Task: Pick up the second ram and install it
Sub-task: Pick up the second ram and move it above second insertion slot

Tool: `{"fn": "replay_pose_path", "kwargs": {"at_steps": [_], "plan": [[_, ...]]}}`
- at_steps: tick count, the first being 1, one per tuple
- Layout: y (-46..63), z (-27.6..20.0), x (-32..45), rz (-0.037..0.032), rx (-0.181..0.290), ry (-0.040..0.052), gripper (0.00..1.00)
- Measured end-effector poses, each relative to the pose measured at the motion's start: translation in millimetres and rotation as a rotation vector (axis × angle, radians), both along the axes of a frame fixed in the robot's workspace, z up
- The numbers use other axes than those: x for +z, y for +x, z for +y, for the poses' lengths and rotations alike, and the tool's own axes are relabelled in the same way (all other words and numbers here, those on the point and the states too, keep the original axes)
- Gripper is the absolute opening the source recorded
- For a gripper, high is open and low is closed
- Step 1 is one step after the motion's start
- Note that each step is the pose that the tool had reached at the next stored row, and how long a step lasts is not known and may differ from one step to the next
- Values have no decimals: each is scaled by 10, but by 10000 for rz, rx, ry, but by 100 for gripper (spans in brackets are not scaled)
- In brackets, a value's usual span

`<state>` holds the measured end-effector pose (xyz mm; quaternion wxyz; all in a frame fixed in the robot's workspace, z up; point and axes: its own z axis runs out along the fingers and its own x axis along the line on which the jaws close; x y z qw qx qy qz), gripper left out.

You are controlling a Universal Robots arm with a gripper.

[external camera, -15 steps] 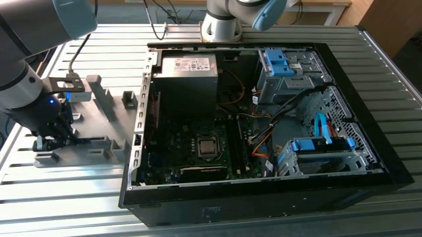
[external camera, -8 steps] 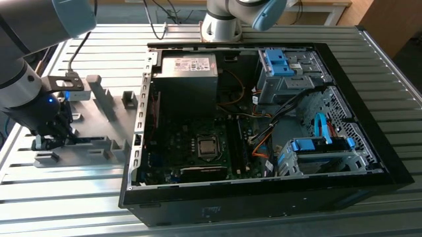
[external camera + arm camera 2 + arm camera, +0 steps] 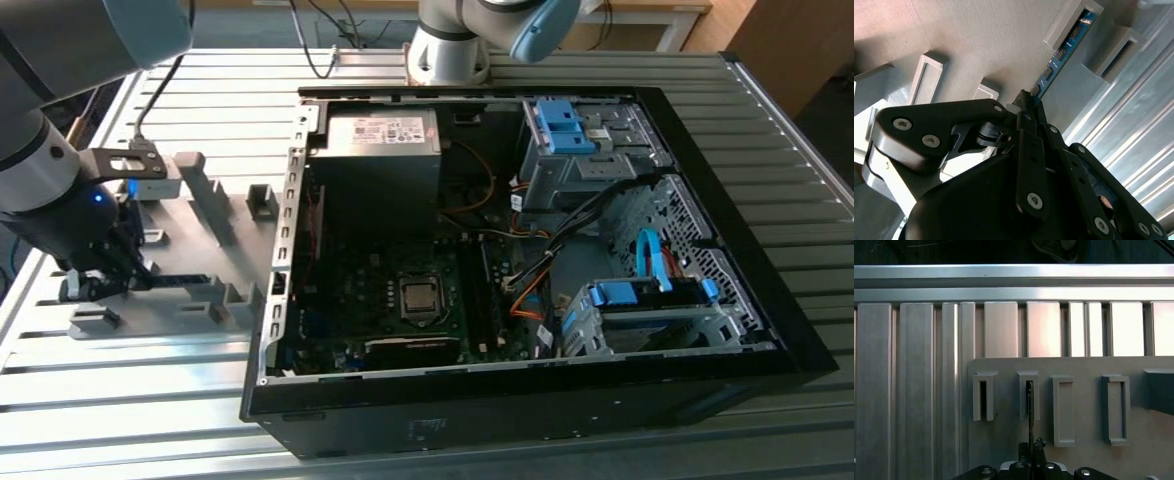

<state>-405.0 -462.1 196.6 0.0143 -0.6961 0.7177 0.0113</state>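
Second wrist view shows the gripper (image 3: 1028,104) with its jaws clenched on one end of the second ram (image 3: 1064,52), which stands on edge in a slot of the grey holder tray (image 3: 979,35), on the exterior view's left of the open computer case (image 3: 534,250).

Power supply sticker (image 3: 383,128) print illegible

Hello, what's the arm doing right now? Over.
Gripper shut on second ram. Ram on edge in grey holder tray slot, not lifted. Open computer case alongside, nothing in the way.
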Motion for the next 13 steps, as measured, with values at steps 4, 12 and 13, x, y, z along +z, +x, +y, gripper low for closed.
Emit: {"fn": "replay_pose_path", "kwargs": {"at_steps": [4,12,13], "plan": [[0,0,17,1,0,-1,14],[0,0,70,1,0,0,14],[0,0,81,2,0,-1,14]]}}
